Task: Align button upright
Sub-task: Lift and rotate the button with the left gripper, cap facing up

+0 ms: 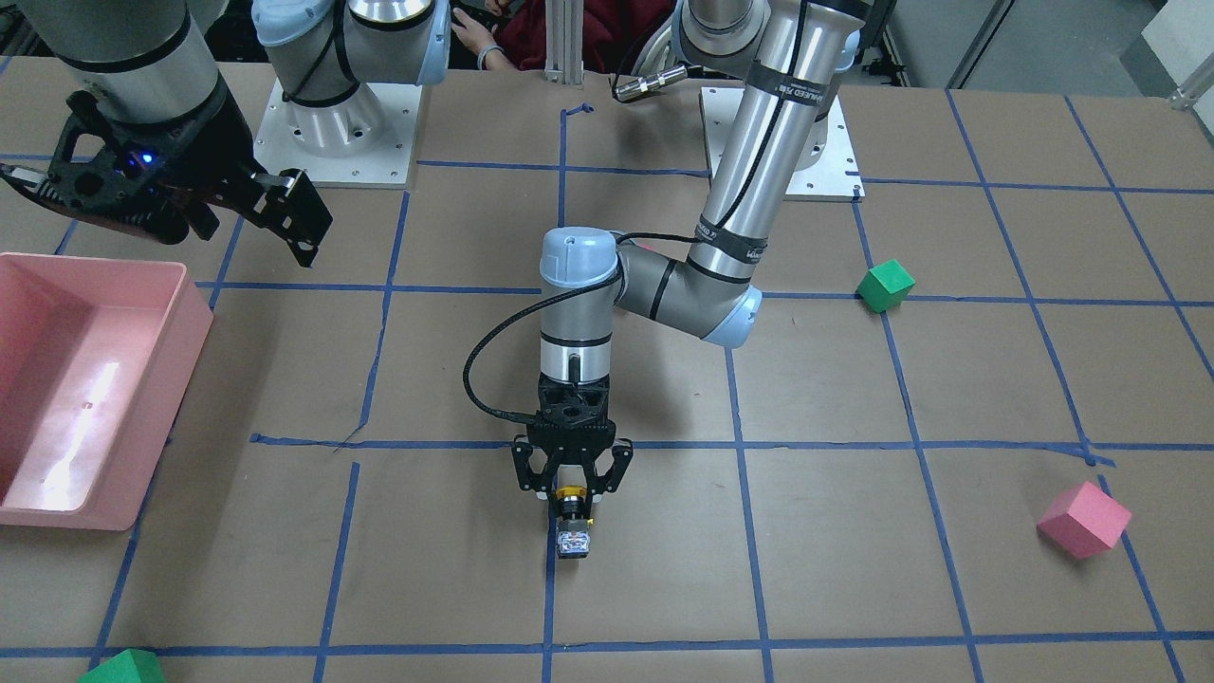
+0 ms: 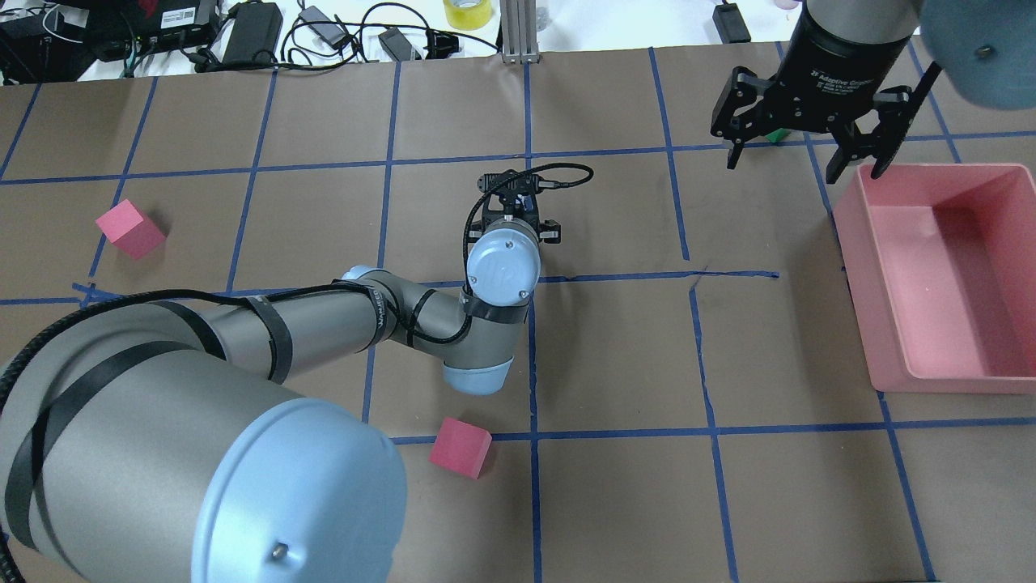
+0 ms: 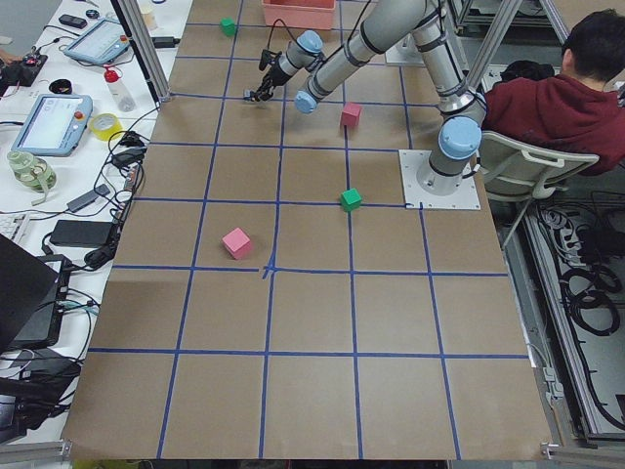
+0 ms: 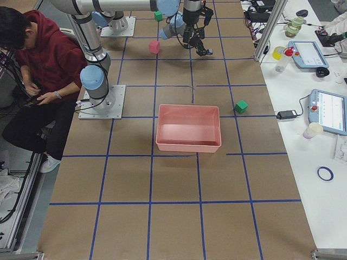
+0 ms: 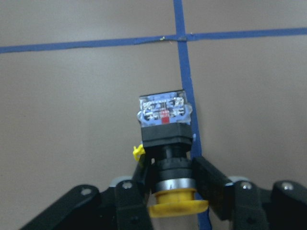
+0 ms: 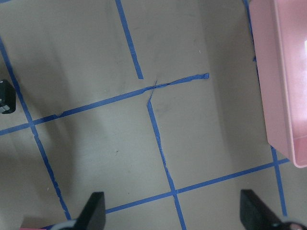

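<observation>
Yellow-capped button (image 5: pixel 163 125) clamped in left pincer (image 5: pixel 170 167), two pink cubes (image 2: pixel 129 229) (image 2: pixel 460 447), two green cubes (image 1: pixel 885 285) (image 1: pixel 123 669)

Left wrist cam shows the button (image 5: pixel 165 134) with its yellow cap just above the bottom edge. Overhead, the left arm's wrist (image 2: pixel 502 271) covers it completely. Front view clips a green cube (image 1: pixel 123 667) and the pink bin (image 1: pixel 171 417) at the frame edges.

Left arm down, right arm up.
Left gripper (image 1: pixel 572 495) points down, pinching the button (image 1: pixel 573 533); right gripper (image 2: pixel 806 162) gapes wide.
</observation>
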